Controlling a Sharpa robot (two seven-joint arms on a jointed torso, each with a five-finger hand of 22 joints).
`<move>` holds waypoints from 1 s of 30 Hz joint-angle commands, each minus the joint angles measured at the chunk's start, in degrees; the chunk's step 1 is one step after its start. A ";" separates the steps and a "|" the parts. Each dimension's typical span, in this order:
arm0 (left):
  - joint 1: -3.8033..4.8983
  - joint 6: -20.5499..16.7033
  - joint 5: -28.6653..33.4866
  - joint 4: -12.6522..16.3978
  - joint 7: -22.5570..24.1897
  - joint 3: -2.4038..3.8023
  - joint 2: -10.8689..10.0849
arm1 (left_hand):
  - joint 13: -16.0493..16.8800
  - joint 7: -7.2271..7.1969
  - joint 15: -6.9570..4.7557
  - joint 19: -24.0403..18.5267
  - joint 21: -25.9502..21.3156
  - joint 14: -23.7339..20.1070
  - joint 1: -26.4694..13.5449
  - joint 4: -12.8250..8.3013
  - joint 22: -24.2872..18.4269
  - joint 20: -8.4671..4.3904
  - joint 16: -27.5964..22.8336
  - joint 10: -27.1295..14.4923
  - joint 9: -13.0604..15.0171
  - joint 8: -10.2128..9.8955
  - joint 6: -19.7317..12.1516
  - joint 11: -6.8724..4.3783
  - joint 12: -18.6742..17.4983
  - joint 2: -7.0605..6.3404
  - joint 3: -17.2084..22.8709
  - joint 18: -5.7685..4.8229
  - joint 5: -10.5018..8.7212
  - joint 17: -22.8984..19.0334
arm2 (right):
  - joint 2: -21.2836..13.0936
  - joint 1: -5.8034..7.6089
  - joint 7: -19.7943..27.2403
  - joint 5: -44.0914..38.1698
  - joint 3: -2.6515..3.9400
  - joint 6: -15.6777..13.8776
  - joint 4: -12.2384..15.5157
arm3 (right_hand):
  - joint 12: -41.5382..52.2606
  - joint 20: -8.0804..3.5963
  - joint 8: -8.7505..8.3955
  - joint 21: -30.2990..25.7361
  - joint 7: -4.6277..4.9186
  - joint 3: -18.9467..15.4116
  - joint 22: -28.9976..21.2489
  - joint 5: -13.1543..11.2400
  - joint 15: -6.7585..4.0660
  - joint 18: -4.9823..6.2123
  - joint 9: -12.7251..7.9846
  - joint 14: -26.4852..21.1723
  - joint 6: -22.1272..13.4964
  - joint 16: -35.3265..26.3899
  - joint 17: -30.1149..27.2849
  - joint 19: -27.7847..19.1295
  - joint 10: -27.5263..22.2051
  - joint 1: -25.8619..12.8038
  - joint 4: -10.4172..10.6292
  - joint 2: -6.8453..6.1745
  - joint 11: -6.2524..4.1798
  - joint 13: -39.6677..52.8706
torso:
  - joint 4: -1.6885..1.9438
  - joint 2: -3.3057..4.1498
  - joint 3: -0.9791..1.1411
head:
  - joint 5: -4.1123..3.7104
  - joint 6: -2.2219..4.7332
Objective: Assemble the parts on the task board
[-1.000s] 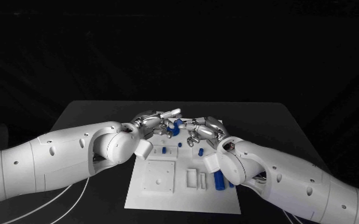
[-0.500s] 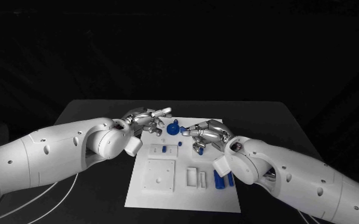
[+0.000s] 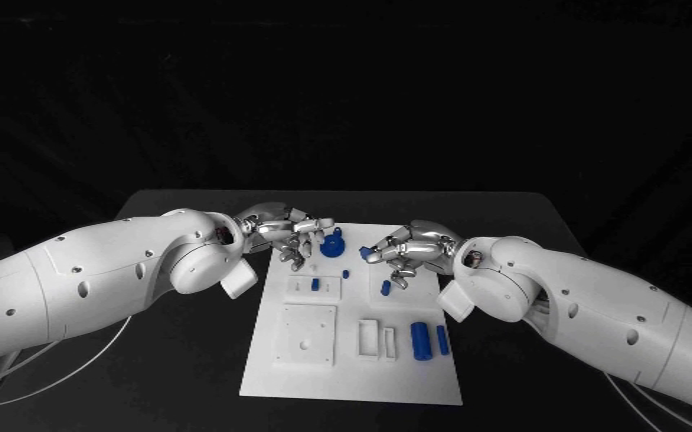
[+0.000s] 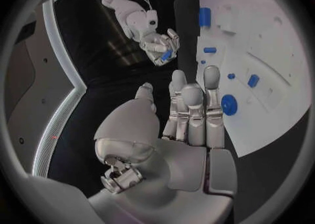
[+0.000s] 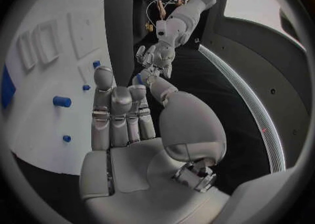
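Head view: both hands are hovering at the far end of the task board (image 3: 353,372), left hand (image 3: 289,232) over its far-left corner, right hand (image 3: 407,252) just right of centre.

Right hand is pinching a small blue part (image 4: 167,55) between thumb and fingertip; left wrist view is showing it plainly, and a blue speck is peeking out at the fingertips (image 5: 139,80) in the right wrist view. Remaining fingers are lying extended side by side.

Left hand is carrying nothing: fingers (image 4: 191,106) straight and together, thumb apart, palm bare.

The round blue knob (image 3: 333,245) is standing on the board between the two hands, nearer the left one, just beside its fingertips. Two long blue parts (image 3: 423,340) are lying near the board's right edge, long axes running near-to-far, well apart from both hands.

Key relation, my read: the held part is sitting above the board's far-middle rows, small blue pegs (image 3: 385,288) just toward the robot from the right hand. Its seat probably lies down and slightly inward. Can't tell the held part's long axis; it's too small.
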 commanded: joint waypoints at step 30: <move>0.27 8.53 -12.86 1.63 2.66 -0.47 2.55 | -1.61 0.31 0.74 -3.10 1.06 -4.48 -2.23 5.61 0.91 0.76 4.49 -9.58 -1.89 9.17 -6.89 1.25 7.44 -4.67 6.80 -0.56 20.21 -1.96 | 3.65 3.92 -11.19 7.46 -1.38 19.40 -4.56 | 0.21 -0.17 0.16 1.58 0.09 0.20 1.71 -0.09 0.09 -0.83 0.10 0.27 0.23 0.81 1.04 -0.84 0.45 -0.54 -0.77 0.70 -0.04 1.38 | 0.04 0.04 -0.05 | -1.50 -1.45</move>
